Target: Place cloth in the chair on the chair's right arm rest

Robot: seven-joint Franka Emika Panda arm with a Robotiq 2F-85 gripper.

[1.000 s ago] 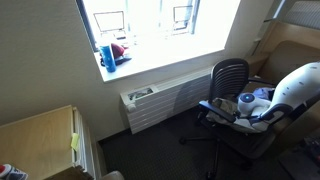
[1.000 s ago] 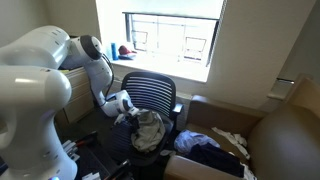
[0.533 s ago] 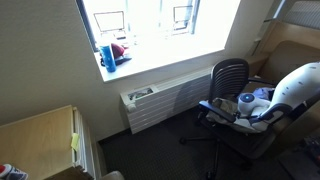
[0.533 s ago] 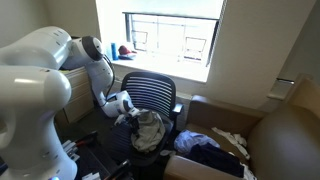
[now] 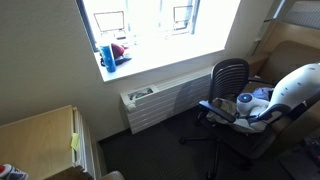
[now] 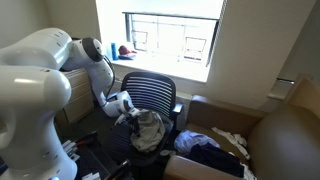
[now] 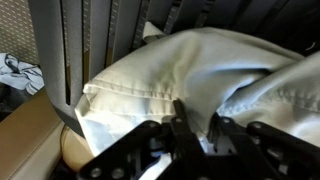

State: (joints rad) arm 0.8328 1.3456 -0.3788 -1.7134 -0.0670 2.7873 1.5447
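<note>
A pale grey-white cloth lies crumpled on the seat of the black mesh office chair. In the wrist view my gripper is pressed down into it, and a fold of the fabric is pinched between the two black fingers. The chair's back slats rise behind the cloth. In both exterior views the arm reaches over the seat, with the gripper at the cloth beside the backrest. One arm rest shows at the seat's side.
A radiator runs under the window sill, which holds a blue and a red item. A wooden cabinet stands in the near corner. A brown couch with dark clothes lies close beside the chair.
</note>
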